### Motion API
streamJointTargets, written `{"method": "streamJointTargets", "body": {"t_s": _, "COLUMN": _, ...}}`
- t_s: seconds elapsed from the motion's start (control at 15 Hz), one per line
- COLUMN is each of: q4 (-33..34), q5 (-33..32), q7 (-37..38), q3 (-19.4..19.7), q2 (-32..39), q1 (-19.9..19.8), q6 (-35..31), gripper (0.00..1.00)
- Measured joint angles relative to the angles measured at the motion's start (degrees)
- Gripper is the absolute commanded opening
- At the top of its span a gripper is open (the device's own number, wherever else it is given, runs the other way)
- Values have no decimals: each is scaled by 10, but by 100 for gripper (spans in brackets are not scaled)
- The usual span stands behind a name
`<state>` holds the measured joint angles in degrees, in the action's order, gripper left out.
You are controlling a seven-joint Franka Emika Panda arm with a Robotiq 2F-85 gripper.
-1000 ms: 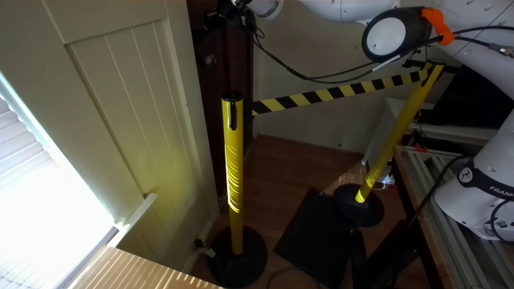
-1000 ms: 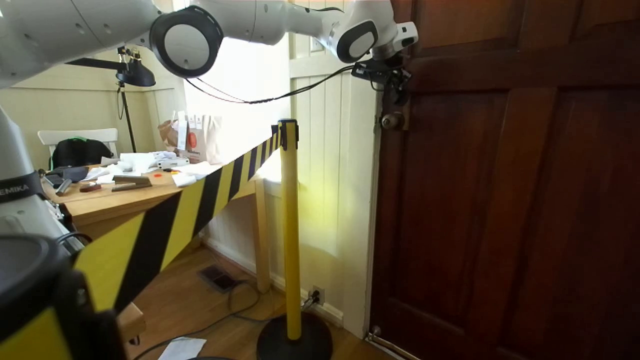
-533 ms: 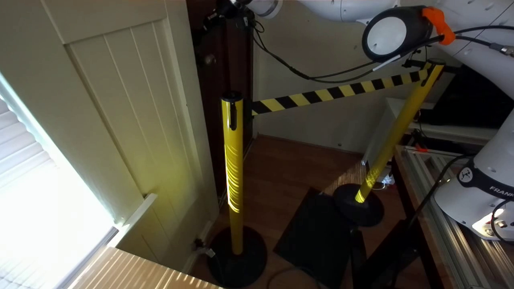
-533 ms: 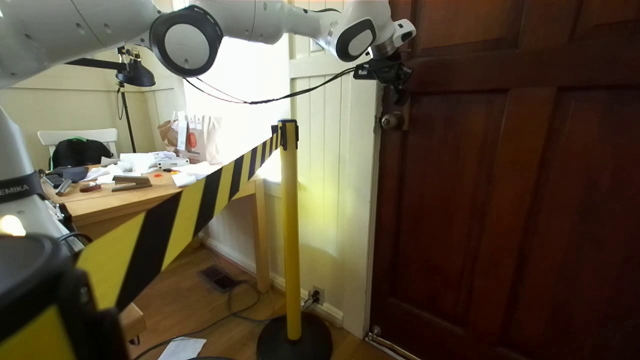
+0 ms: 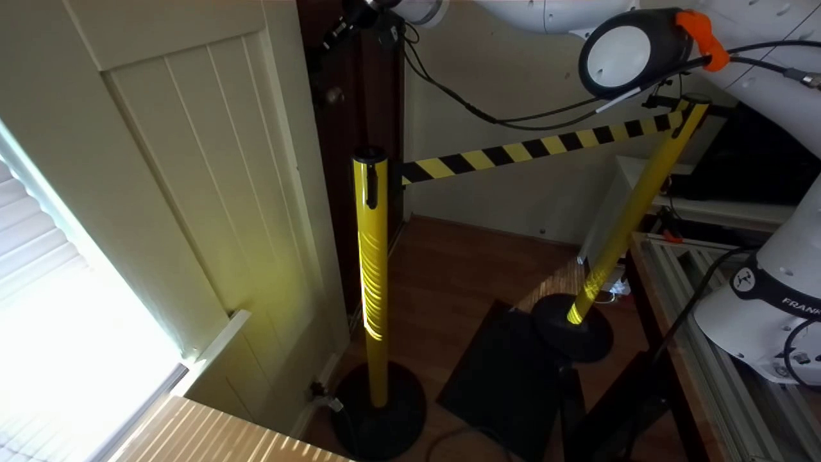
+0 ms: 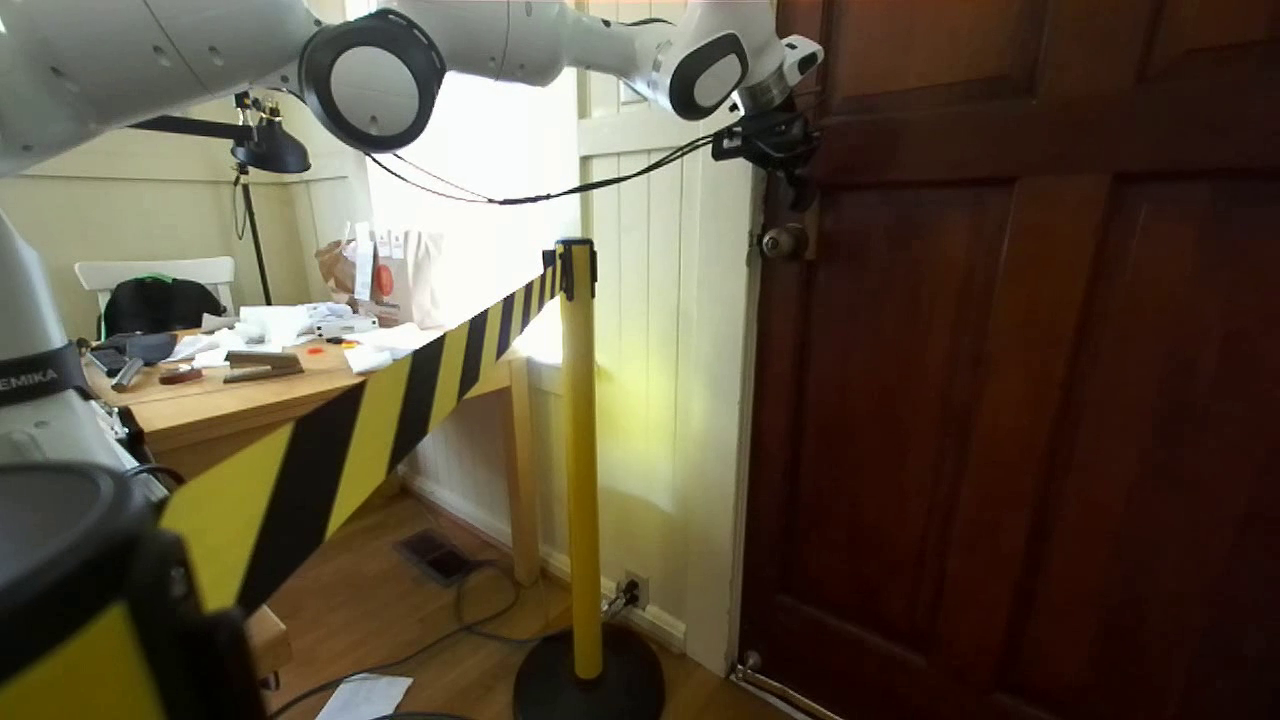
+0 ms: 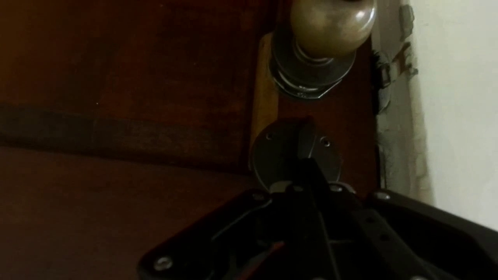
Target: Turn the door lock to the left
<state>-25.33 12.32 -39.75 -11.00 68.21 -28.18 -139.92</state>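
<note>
"Where is the round, dark metal door lock (image 7: 274, 155)? From here I can't find it."

"In the reddish-brown panelled wooden door (image 7: 116, 70), near its edge. The wrist view has it just beside the glossy beige round doorknob (image 7: 332, 29), whose top is cut off by the border. The black two-fingered gripper (image 7: 311, 173) covers part of the lock's plate and one end of the dark, bar-shaped thumb-turn (image 7: 306, 138)."

"In both exterior views I only get a black clump above the knob; the lock is lost in it. Is the pincer released?"

"Clenched, I'd say, though the light there is poor: the slim black fingers (image 7: 303, 221) stand together. Whether they touch the thumb-turn or merely hide it, I cannot tell."

"And the white wrist (image 5: 422, 13)?"

"In an exterior view the top border slices through it, and the door behind is very dark with shadow."

"Can you read anything?"

"The black band (image 5: 766, 294) round the base of the white robot arm (image 6: 480, 40). In an exterior view it says 'FRANK', beside a round emblem (image 5: 744, 278) and running into the border; also in an exterior view it says 'EMIKA', hard against the border."

"And the pale paper bag (image 6: 412, 275) behind the white papers (image 6: 275, 325)?"

"It bears a round red mark; the lettering under that is too small for me."
</note>
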Motion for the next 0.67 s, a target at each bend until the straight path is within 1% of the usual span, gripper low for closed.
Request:
{"method": "streamJointTargets", "body": {"t_s": 0.27, "q4": 0, "q5": -14, "q7": -47, "q3": 1, "q2": -1, "q1": 4, "q6": 1, "gripper": 1}}
{"method": "streamJointTargets", "body": {"t_s": 0.67, "q4": 1, "q5": -38, "q7": -89, "q3": 20, "q2": -3, "q1": 17, "q6": 1, "gripper": 1}}
